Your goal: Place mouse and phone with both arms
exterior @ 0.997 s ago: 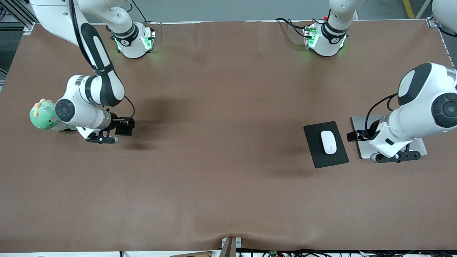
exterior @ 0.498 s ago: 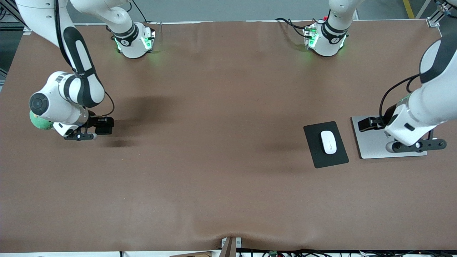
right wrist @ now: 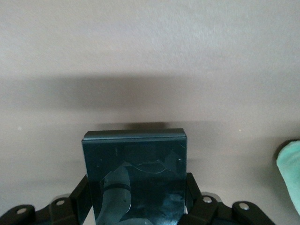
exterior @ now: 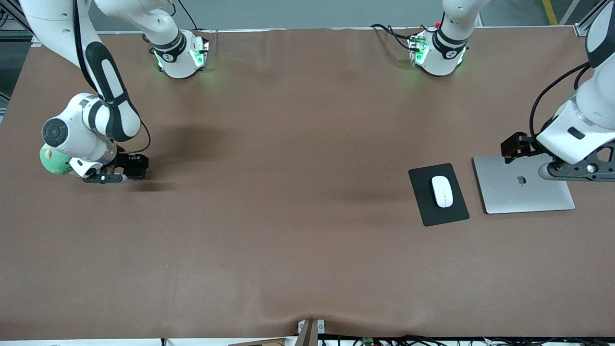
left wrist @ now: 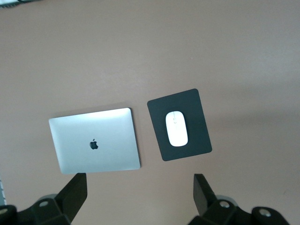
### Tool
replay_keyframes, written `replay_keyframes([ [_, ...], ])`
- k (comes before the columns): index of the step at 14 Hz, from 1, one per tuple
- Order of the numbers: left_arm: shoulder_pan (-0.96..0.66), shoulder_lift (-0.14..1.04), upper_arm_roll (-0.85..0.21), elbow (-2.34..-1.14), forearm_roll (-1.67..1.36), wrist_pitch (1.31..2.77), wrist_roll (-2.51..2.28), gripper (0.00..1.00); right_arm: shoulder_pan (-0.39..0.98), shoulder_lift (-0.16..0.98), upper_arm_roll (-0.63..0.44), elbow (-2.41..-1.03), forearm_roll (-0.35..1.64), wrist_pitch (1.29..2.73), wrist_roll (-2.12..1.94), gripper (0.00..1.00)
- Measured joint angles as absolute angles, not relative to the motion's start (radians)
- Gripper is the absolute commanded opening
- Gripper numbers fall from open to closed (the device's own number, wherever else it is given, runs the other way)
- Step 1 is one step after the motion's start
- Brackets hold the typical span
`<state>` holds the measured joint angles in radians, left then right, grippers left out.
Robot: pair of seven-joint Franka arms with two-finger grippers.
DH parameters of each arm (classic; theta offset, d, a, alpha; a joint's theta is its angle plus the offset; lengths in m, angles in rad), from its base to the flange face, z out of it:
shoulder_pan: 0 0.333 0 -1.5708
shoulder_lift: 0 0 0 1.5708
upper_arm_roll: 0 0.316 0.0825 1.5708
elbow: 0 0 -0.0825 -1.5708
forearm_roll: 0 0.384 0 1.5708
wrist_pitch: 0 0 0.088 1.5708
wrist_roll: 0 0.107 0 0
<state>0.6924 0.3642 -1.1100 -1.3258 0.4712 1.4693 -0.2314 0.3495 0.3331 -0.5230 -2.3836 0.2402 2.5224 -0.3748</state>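
The white mouse [exterior: 442, 191] lies on a black mouse pad [exterior: 454, 211] toward the left arm's end of the table; it also shows in the left wrist view [left wrist: 176, 128]. My left gripper [exterior: 576, 169] is open and empty, up over the edge of a silver laptop [exterior: 521, 192]; its fingers [left wrist: 75, 192] stand wide apart. My right gripper [exterior: 103, 179] is shut on the black phone [right wrist: 136, 168], held low over the table beside a green plush toy [exterior: 53, 161]. In the front view the phone is hidden under the hand.
The closed silver laptop [left wrist: 93, 145] lies beside the mouse pad [left wrist: 187, 145]. The green toy's edge shows in the right wrist view [right wrist: 290, 173]. Both green-lit arm bases [exterior: 180, 55] stand along the table edge farthest from the front camera.
My right arm has carried the phone toward its own end of the table, up to the green toy. My left arm has drawn away from the mouse and uncovered the laptop.
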Motion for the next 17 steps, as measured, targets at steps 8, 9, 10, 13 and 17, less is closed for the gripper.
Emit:
replay_keyframes([
  [8,0.559,0.273,-0.916,-1.308,0.294,1.511,-0.197,1.00,0.338,0.367,-0.522,-2.393,0.240,2.536,-0.387,0.13],
  [9,0.494,0.232,-0.797,-1.308,0.219,1.524,-0.167,1.00,0.338,0.372,-0.522,-2.393,0.240,2.536,-0.387,0.27],
  [10,0.425,0.191,-0.677,-1.308,0.158,1.529,-0.128,1.00,0.338,0.376,-0.522,-2.393,0.240,2.536,-0.387,0.72],
  [13,0.161,0.091,-0.321,-1.334,0.081,1.528,-0.066,1.00,0.338,0.384,-0.521,-2.394,0.240,2.535,-0.387,1.00],
  [17,-0.096,-0.013,-0.042,-1.443,0.073,1.528,-0.072,1.00,0.338,0.383,-0.521,-2.378,0.240,2.519,-0.387,1.00],
])
